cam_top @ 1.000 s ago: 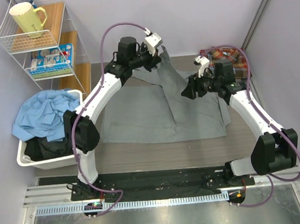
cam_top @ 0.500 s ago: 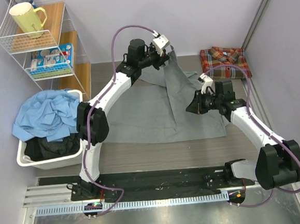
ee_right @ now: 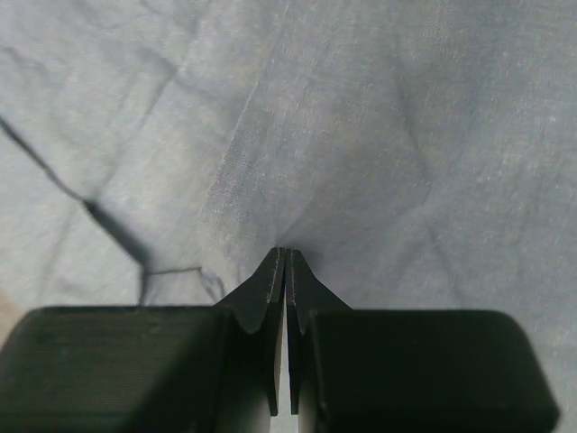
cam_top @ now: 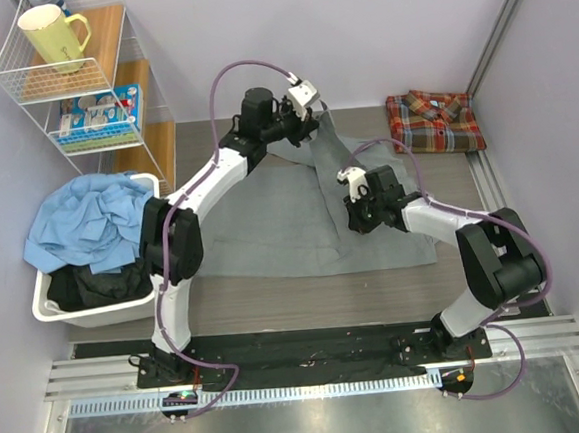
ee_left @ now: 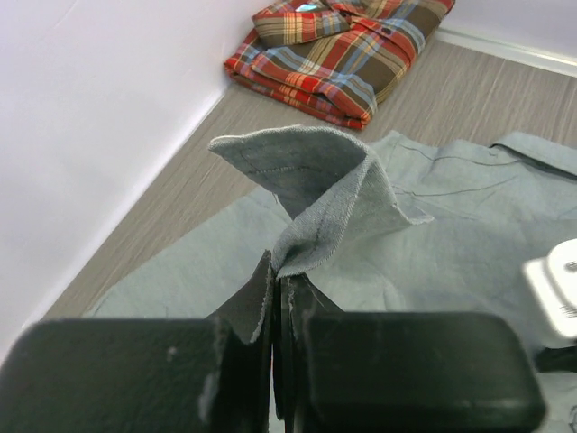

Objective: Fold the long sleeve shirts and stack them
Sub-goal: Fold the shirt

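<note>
**benchfan:** So where are the shirts right now, and what are your claws doing?

**yam_arms:** The grey shirt is spread out across the middle of the table, mostly flat with a few creases running through it. My left claw is up at the far edge, pinched tight on a bit of the hem. A flap of the grey cloth sticks up out of the pinch and curls over into a little peak. From the top view, that far part of the shirt is lifted off the table and hangs from my fingers.

**benchfan:** And the right one?

**yam_arms:** My right claw is down on the right half of the same shirt, tips squeezed together. The fabric lies smooth under the tips, so I've got no fold of it nipped there.

**benchfan:** Plaid one?

**yam_arms:** The plaid shirt is folded up in the far right corner, right by the wall. It sits clear of the grey one, with a strip of bare table between them. Neither claw is on it.
</note>
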Robot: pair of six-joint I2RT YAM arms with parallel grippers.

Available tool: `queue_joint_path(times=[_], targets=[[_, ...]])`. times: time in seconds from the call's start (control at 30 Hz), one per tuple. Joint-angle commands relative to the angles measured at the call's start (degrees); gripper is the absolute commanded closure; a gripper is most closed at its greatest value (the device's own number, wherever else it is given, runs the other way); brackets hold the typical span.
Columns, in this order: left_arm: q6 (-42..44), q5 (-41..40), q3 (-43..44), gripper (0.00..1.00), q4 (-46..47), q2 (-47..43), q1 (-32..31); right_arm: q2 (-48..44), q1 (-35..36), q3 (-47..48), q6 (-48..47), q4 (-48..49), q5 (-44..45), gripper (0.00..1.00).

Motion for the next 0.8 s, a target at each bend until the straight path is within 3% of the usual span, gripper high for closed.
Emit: queue_joint_path(times=[0.0,0.2,0.4,0.47,0.5,0.57,0.67,0.77], targets=[[-3.32,3.47,-1.82,1.00,4.31,-5.92,1.59,2.81,1.66,1.73,-3.11,5.01,7.02,0.92],[-4.38,6.29,-2.79,1.00,5.64,-6.36,2.29,4.40,2.18,3.23,-4.35,3.07,10.18,0.90],[-7.11,14.10,-2.70,0.97,9.33,-6.80,2.91,-2.78,2.98,3.06,-5.05,1.75,7.74,0.81],[-7.90,18.83,-3.31,0.97,9.94,-7.77,3.69,-6.39,2.89,2.79,-6.79,0.18,3.45,0.74],[-8.34,20.77,-3.92,0.97,10.21,-8.29,4.13,-8.42,2.89,2.88,-7.68,-2.71,2.38,0.65],[-8.34,26.20,-7.00,0.96,9.60,-10.66,5.54,-14.57,2.71,2.88,-10.30,-6.23,-0.52,0.55],[-2.92,32.63,-12.27,0.97,4.78,-15.32,7.56,-21.25,2.19,3.49,-11.38,-15.11,-1.85,0.45],[17.44,37.57,-15.18,1.00,-17.31,-20.23,8.09,-25.39,0.26,3.58,-11.90,-23.10,-1.77,0.38]])
